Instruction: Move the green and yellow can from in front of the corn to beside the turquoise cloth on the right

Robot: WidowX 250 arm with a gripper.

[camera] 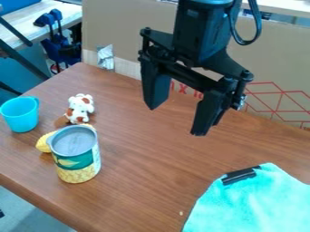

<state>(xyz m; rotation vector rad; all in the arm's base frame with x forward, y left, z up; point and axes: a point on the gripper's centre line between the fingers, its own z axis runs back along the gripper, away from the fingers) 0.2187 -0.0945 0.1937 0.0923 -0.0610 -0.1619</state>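
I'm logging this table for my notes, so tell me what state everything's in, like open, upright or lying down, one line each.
Claw: open, empty, above the table
Can: standing upright
Blue cup: upright, mouth up
Spotted toy: upright
Yellow item: lying down, partly hidden by the can
Turquoise cloth: spread out
Black object: lying on the cloth

Black robot arm with 1 looping black cable, small screws, and 2 tapering, blade-like black fingers [209, 111].
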